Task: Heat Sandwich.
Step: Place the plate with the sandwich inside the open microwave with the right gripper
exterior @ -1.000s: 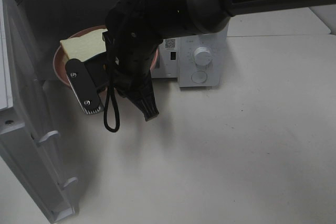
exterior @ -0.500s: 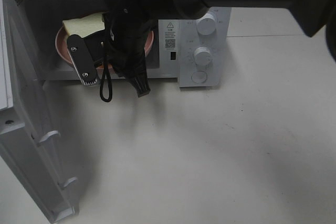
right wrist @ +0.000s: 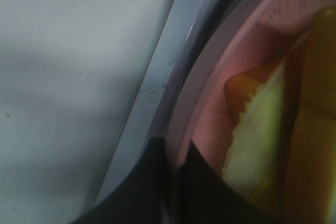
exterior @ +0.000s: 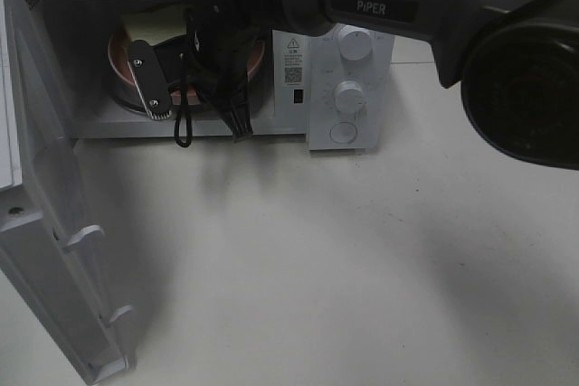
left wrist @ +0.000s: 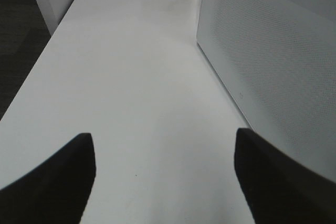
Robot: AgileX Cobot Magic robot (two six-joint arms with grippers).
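Note:
The sandwich (exterior: 149,24), pale bread with yellow filling, lies on a round pink plate (exterior: 120,50) inside the open microwave (exterior: 348,88). My right gripper (exterior: 184,68) reaches in from the upper right and is shut on the plate's near rim; the black arm hides most of the plate. The right wrist view shows the sandwich (right wrist: 262,145) close up on the plate (right wrist: 210,87), and my right gripper (right wrist: 176,156) pinching the rim. My left gripper (left wrist: 165,182) hangs open over bare table, with nothing between its dark fingers (left wrist: 47,182).
The microwave door (exterior: 50,223) stands swung open at the left, toward the front. The control knobs (exterior: 348,95) sit right of the cavity. A grey perforated panel (left wrist: 273,66) runs beside the left gripper. White tabletop (exterior: 362,259) fills the foreground.
My right arm has carried the plate with the sandwich further back into the microwave cavity. The left gripper has not visibly moved.

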